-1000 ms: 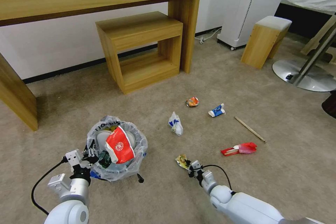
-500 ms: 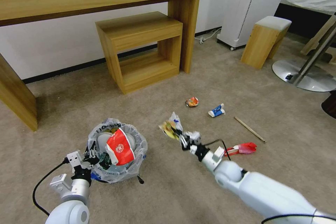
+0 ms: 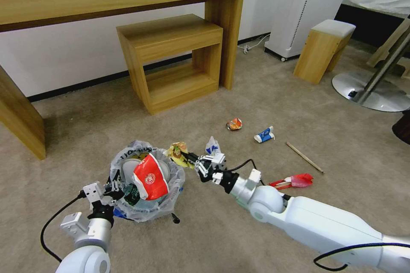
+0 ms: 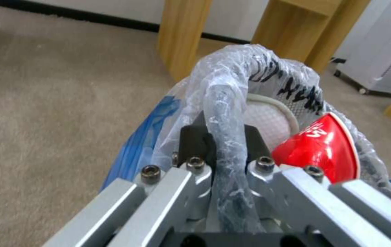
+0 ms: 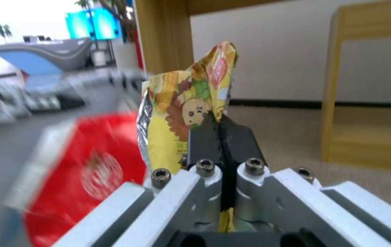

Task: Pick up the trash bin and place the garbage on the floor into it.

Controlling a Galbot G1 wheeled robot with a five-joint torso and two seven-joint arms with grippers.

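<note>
Beige floor (image 3: 265,94); wrist-view cartoon wrapper (image 5: 184,109).

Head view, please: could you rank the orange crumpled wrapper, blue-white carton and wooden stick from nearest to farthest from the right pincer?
From the right pincer:
1. Orange crumpled wrapper, just beyond it.
2. Blue-white carton, further right.
3. Wooden stick, farthest right.
</note>
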